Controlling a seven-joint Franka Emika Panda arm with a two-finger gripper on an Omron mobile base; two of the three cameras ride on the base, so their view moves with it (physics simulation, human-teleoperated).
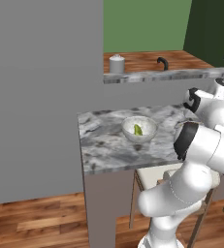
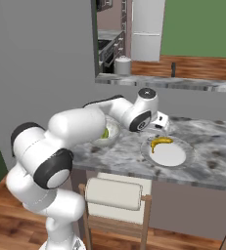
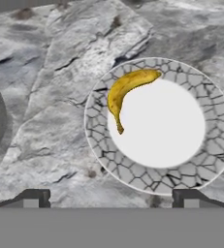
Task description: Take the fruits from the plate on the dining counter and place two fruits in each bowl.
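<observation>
Banana point(image 3: 125, 92) on plate point(image 3: 215, 126), beyond the jaws — spread wide, holding nothing

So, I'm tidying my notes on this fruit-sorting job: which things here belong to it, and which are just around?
Job:
banana
plate
pale bowl with green fruit
dining counter
gripper, open

Just around:
canister
black tap
chair

Grey-and-white marbled dining counter point(image 1: 104, 145) on a grey base, rising from a brown wooden floor point(image 1: 36, 218). Directly on the stone: a pale speckled bowl point(image 1: 139, 130) toward the left end, and a round flat plate point(image 3: 152, 181) with a cracked-pattern rim to its right, apart from the bowl, both upright on the marbled surface.
</observation>
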